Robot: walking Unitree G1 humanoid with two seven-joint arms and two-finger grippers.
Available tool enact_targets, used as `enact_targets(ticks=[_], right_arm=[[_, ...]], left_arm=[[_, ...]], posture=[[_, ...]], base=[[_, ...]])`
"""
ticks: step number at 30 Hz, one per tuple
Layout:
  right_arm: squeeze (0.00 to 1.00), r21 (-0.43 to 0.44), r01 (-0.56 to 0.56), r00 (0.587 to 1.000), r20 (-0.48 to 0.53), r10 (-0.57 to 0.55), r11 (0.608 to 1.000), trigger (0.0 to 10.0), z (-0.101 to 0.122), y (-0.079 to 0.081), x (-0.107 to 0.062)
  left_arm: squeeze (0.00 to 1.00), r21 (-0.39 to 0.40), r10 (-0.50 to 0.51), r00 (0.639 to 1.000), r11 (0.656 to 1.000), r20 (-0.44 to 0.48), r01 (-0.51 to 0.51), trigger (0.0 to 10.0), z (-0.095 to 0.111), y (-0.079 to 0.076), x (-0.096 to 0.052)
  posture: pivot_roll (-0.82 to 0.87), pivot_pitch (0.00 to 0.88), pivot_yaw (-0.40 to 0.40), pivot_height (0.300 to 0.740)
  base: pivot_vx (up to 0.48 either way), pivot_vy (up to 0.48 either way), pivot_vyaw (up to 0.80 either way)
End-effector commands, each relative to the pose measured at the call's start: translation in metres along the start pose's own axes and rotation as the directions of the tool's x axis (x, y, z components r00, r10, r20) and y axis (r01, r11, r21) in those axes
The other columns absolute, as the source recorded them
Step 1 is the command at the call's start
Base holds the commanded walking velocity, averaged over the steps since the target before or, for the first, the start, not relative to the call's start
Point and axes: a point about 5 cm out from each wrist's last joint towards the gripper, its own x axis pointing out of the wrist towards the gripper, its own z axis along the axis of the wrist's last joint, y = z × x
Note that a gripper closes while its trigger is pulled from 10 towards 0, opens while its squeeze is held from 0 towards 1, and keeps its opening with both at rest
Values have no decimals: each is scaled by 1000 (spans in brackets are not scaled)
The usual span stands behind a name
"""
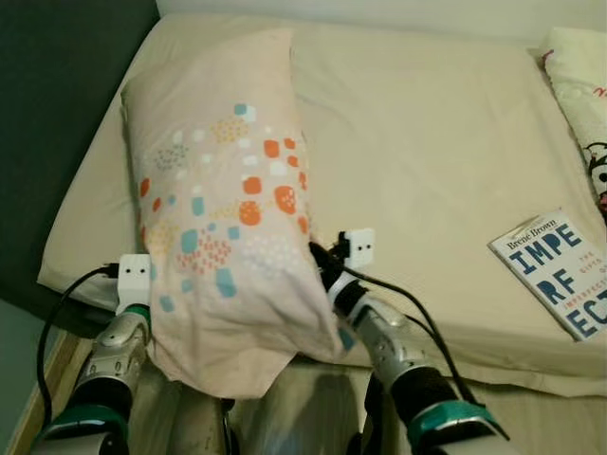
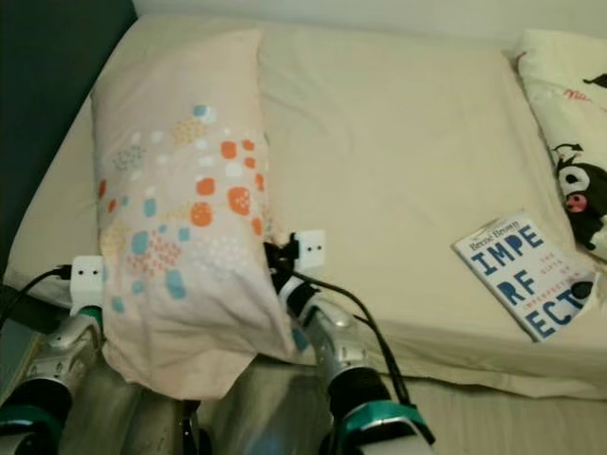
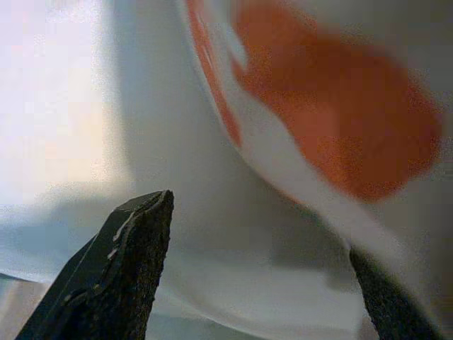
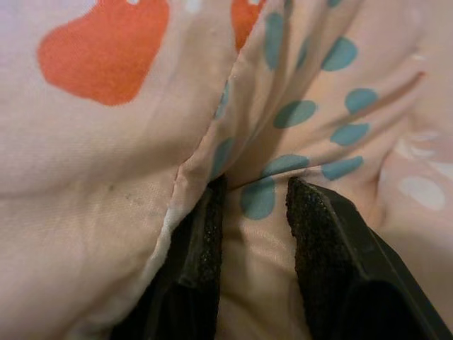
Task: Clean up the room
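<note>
a long pink pillow [image 1: 220,199] with orange, teal and white spots is lying lengthwise on the left part of the bed [image 1: 427,142], its near end hanging over the bed's near edge. the right gripper [image 4: 255,234] is pressing into the pillow's near right side; in the right wrist view its two black fingers [image 4: 322,248] are standing a little apart with a fold of the spotted fabric pinched between them. the left gripper [image 3: 262,283] is sitting at the pillow's near left corner, under the overhanging cloth; in the left wrist view its fingers [image 3: 113,283] are spread wide, with pale fabric and an orange spot lying close in front of them, and i cannot tell whether they are touching it. a book [image 1: 560,270] with a white cover and large blue letters is lying flat near the bed's near right edge, well apart from the pillow. a second pillow [image 2: 569,123] with a black-and-white cartoon print is resting at the far right of the bed. dark wall is showing to the left of the bed.
</note>
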Motion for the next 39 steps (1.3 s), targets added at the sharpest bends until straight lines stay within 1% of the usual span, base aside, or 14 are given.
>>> enact_targets(ticks=[1,3,4,7,11,15,20,26,27,29,30,31,36,39], right_arm=[[0,13,-107,989,-105,107,994,10000,-24,23,4],[0,19,-158,977,-142,159,987,10000,-34,42,9],[0,19,-158,977,-142,159,987,10000,-34,42,9],[0,-2,-172,962,-216,168,985,10000,-50,62,17],[0,-19,-154,963,-226,146,988,10000,-52,74,25],[0,-22,-142,968,-212,134,990,10000,-53,86,32],[0,-42,-120,969,-221,108,992,10000,-58,86,29],[0,-54,33,981,-190,-42,998,10000,-55,52,16],[0,-54,33,981,-190,-42,998,10000,-55,52,16],[0,-31,114,982,-149,-118,993,10000,-48,26,2],[0,-31,114,982,-149,-118,993,10000,-48,26,2],[0,-12,183,977,-105,-183,983,10000,-41,6,-10],[0,-14,257,966,-30,-258,966,10000,-29,-15,-27],[0,-33,380,920,121,-373,925,10000,0,-45,-60]], left_arm=[[0,-10,-36,998,999,51,36,10000,10,-8,3],[0,-26,62,991,998,118,-59,10000,31,25,2],[0,-26,62,991,998,118,-59,10000,31,25,2],[0,-23,169,965,986,199,-168,10000,61,69,-5],[0,-8,233,939,971,252,-239,10000,85,96,-11],[0,-14,303,907,950,293,-313,10000,106,115,-17],[0,27,261,922,960,285,-280,10000,102,108,-15],[0,216,117,977,964,179,-155,10000,54,85,-16],[0,216,117,977,964,179,-155,10000,54,85,-16],[0,258,176,971,942,164,-214,10000,40,99,-28],[0,258,176,971,942,164,-214,10000,40,99,-28],[0,263,248,949,919,196,-295,10000,42,114,-37],[0,236,278,910,904,308,-357,10000,61,123,-46],[0,213,169,857,929,488,-304,10000,91,95,-57]], posture=[[180,188,20,571],[183,187,21,571],[183,187,21,571],[201,189,17,571],[213,186,13,571],[216,182,13,571],[223,174,16,571],[208,169,18,571],[208,169,18,571],[205,162,11,571],[205,162,11,571],[202,156,6,571],[200,148,5,571],[186,123,2,571]], base=[[0,0,0],[0,0,0],[0,0,0],[0,0,0],[0,0,0],[0,0,0],[0,0,0],[0,0,0],[0,0,0],[0,0,0],[0,0,0],[0,0,0],[0,0,0],[0,0,0]])
